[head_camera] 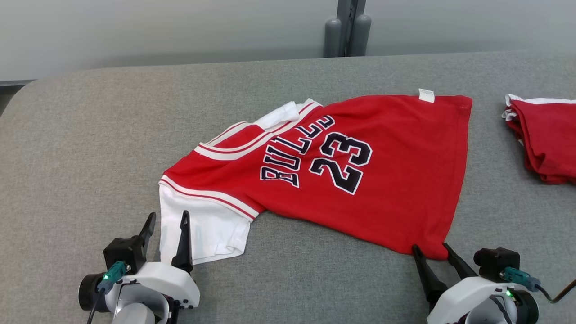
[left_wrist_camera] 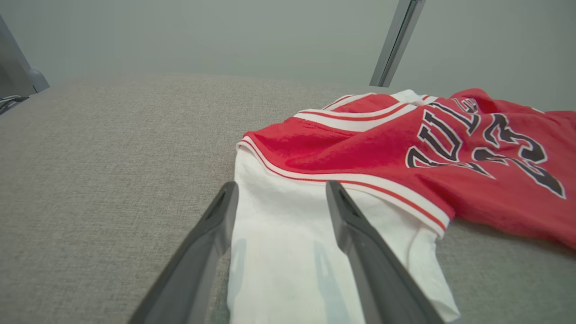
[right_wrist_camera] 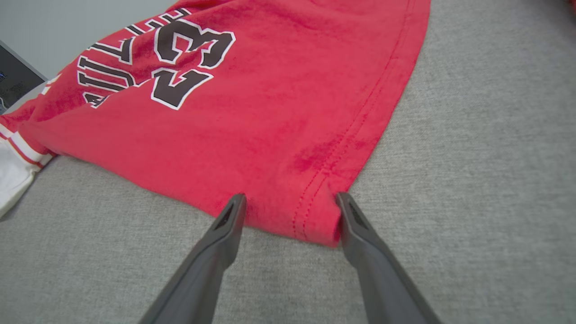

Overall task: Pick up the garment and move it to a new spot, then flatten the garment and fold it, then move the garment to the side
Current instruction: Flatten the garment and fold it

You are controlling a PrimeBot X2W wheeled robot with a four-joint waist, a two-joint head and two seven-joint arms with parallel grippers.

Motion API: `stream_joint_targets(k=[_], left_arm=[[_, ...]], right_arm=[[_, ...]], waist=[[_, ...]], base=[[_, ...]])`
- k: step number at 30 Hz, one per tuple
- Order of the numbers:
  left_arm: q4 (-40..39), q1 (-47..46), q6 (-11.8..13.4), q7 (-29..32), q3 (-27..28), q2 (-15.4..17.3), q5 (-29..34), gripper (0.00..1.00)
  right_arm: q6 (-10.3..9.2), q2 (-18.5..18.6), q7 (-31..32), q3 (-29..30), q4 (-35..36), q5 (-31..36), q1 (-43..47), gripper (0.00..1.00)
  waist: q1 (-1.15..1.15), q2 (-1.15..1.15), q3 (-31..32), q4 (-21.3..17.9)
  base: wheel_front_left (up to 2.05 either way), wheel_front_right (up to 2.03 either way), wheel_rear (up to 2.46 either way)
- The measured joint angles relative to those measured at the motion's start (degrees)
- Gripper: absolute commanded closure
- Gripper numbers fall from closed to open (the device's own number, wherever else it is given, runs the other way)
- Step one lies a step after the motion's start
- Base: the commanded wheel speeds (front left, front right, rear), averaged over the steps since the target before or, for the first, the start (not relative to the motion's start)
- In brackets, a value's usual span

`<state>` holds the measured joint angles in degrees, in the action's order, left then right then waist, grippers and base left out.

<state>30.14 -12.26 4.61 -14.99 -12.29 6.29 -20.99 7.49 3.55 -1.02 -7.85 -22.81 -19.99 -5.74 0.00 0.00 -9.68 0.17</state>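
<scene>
The grey fabric-covered worktop (head_camera: 90, 135) carries the garment (head_camera: 382, 189), a red jersey printed BULLS 23, lying face up across its middle with the collar end toward the robot's left and the hem toward its right. A second red garment (head_camera: 546, 139) sits bunched well apart at the worktop's right edge. The jersey's body lies mostly smooth, though the far shoulder is doubled over on itself, and the near white sleeve (head_camera: 202, 225) spreads toward the robot. So the step in hand looks like flattening (or the grip that opens the fold; I cannot tell which). The left hand (head_camera: 168, 216) stands at the near edge of that sleeve with its fingers apart. In the left wrist view one finger is at the sleeve's outer edge and the other over the white cloth, with nothing clamped. The right hand (head_camera: 430, 246) has its fingers apart too, set either side of the near hem corner (right_wrist_camera: 315, 225), holding nothing. Whether its tips touch the cloth cannot be told. The next move probably calls for both hands to go low enough to catch the fabric and not the worktop cover, close together, then draw evenly so the body does not skew. A small white tag (head_camera: 426, 95) marks the far hem corner.
</scene>
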Motion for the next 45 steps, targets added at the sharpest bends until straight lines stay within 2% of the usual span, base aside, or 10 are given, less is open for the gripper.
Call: stream_joint_targets(k=[8, 9, 10, 12, 16, 32, 45], left_arm=[[-0.4, 0.0, 0.0, 0.0, 0.3, -0.3, 0.4, 0.00], [-0.4, 0.0, 0.0, 0.0, 0.4, -0.3, 0.4, 0.00], [-0.5, 0.0, -0.1, 0.0, 0.5, -0.3, 0.4, 0.00], [-0.5, 0.0, -0.1, 0.0, 0.7, -0.3, 0.4, 0.00], [-0.5, 0.1, -0.1, 0.0, 1.0, -0.5, 0.5, 0.00], [-0.5, 0.0, -0.5, 0.0, 1.9, -1.2, 1.0, 0.00], [0.0, -0.9, -1.1, 0.0, 1.8, -1.8, 1.7, 0.00]], right_arm=[[0.00, 0.0, 0.1, 0.2, -1.9, -0.6, -1.4, 0.00], [0.00, 0.0, 0.0, 0.3, -2.1, -0.7, -1.6, 0.13], [0.00, 0.0, -0.1, 0.4, -2.3, -0.8, -1.8, 0.36], [0.00, 0.1, -0.5, 0.6, -2.5, -0.7, -2.1, 0.65], [0.00, 0.4, -0.8, 1.1, -3.6, -0.7, -2.6, 1.00], [0.00, 3.3, -1.5, 3.2, -8.2, -0.5, -11.4, 1.00], [0.00, 5.8, -1.5, 2.7, -19.6, -0.3, -22.9, 1.00]], waist=[[0.00, 0.00, -0.1, 0.7], [0.00, 0.00, -0.1, 0.8], [0.00, 0.00, -0.2, 0.9], [0.00, 0.00, -0.2, 1.0], [0.00, 0.00, -0.3, 1.1], [0.00, 0.00, -1.0, 1.7], [0.00, 0.00, -2.2, 2.8]], base=[[0.00, 0.00, 0.00], [0.00, 0.00, 0.00], [0.00, 0.00, 0.00], [0.00, 0.00, 0.00], [0.00, 0.00, 0.00], [0.00, 0.00, 0.00], [0.00, 0.00, 0.00]])
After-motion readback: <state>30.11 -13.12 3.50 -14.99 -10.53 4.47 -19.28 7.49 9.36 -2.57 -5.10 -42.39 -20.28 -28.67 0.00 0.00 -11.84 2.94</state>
